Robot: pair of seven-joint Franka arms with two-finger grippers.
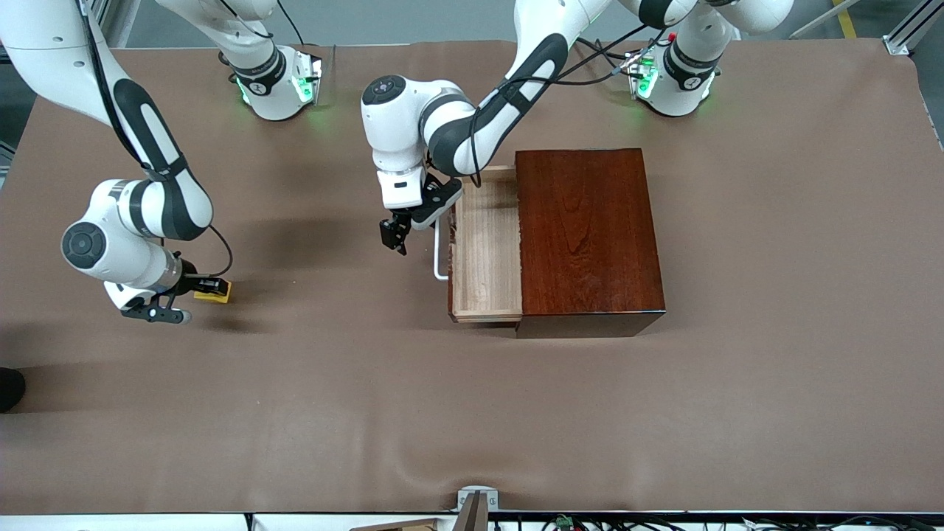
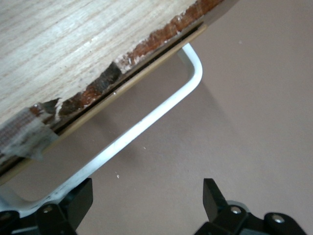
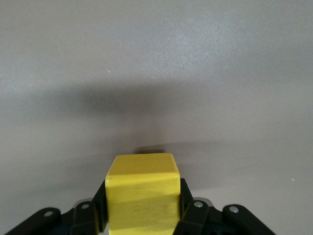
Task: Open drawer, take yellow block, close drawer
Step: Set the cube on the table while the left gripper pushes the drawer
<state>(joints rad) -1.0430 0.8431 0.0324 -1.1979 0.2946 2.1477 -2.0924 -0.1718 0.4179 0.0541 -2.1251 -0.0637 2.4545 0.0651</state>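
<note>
Already out of the pale-wood drawer [image 1: 487, 251] of the glossy reddish-brown wooden box [image 1: 586, 236], the small bright-yellow block [image 1: 214, 290] sits clamped in the right gripper [image 1: 193, 291] over bare table. Closing remains: the left gripper [image 1: 394, 234], fingers spread, hovers beside the white U-shaped bar handle [image 2: 146, 125] and must push it in. The drawer's dark front is barely visible.

a robotics lab: two franka arms [image 1: 472, 125] bolted to a brown-covered table [image 1: 774, 369] framed by aluminium rails [image 1: 911, 29]
</note>
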